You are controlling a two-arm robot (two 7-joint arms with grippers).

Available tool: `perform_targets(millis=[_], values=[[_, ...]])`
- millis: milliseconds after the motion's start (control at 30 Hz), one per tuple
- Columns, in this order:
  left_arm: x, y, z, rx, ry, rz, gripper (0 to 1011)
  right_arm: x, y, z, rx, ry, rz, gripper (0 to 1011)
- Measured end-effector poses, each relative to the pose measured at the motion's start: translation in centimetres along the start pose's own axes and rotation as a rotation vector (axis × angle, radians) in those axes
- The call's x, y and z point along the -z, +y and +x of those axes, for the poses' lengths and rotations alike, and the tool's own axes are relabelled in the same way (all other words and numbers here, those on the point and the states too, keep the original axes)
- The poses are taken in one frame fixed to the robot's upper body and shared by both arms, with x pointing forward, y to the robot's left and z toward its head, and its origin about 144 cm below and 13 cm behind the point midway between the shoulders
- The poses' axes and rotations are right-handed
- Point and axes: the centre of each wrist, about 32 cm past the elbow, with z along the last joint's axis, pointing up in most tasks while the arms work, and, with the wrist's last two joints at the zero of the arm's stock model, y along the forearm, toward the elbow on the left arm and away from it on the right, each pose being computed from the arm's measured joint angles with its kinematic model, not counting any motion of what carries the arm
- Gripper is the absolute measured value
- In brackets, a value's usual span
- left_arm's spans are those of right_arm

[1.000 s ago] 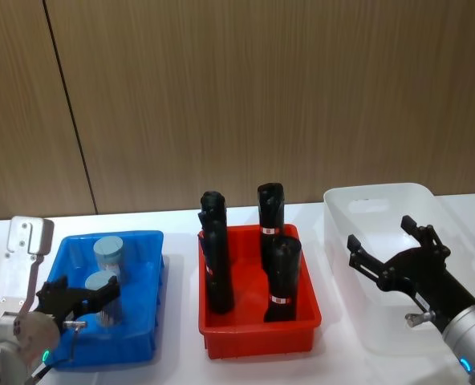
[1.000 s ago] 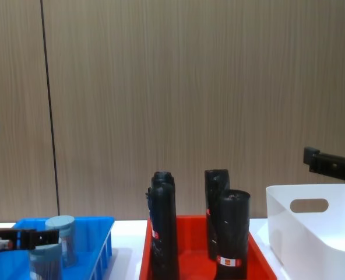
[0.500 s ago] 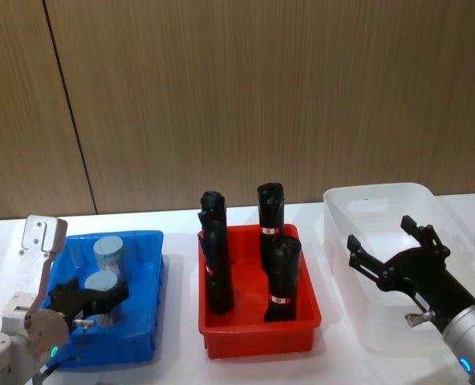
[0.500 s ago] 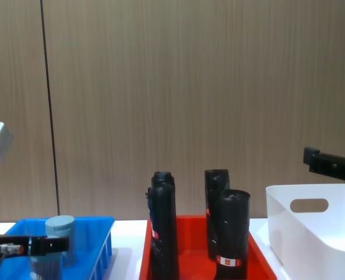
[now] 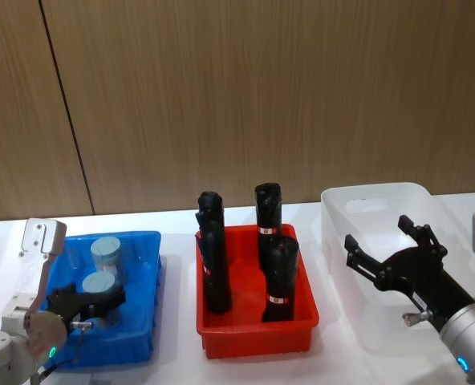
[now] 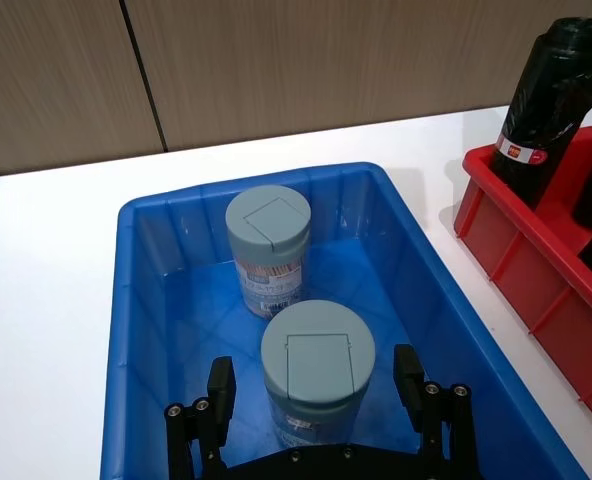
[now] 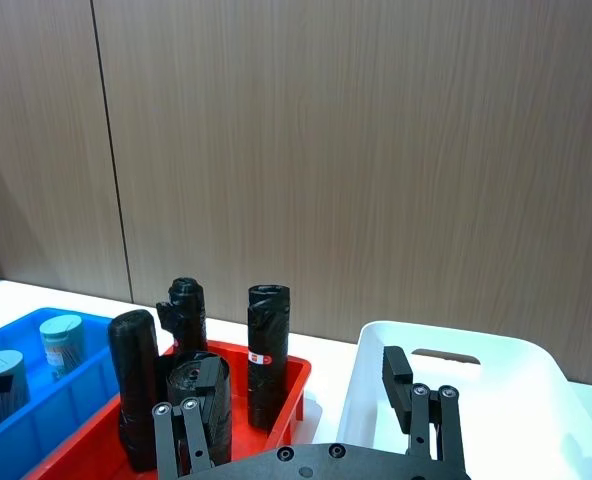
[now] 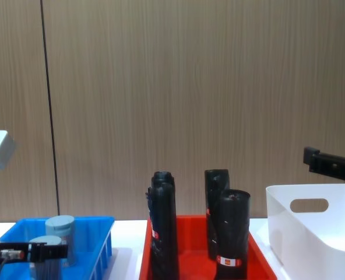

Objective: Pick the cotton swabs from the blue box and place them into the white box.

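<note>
We see the cotton swabs as two jars standing upright in the blue box at the lower left of the head view, long axes vertical and grey-blue lids facing up, one behind the other. The left claw is spread wide with a finger on either side of the nearer jar, clear of its wall. At mid-frame a red bin of upright black cylinders stands on the table between the blue box and the white box, and the right claw hangs wide open over the white box at the lower right.
</note>
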Motion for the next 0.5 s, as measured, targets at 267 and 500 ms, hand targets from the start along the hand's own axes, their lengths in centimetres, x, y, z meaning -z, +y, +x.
perform_targets(millis=[267,500], values=[[0.04,-0.56,0.27,0.004,0.000,0.013,1003,0.00,0.00,0.00,0.000,0.000,0.000,1002],[-0.02,-1.05,0.44,0.012,0.000,0.017,1003,0.00,0.00,0.00,0.000,0.000,0.000,1002]])
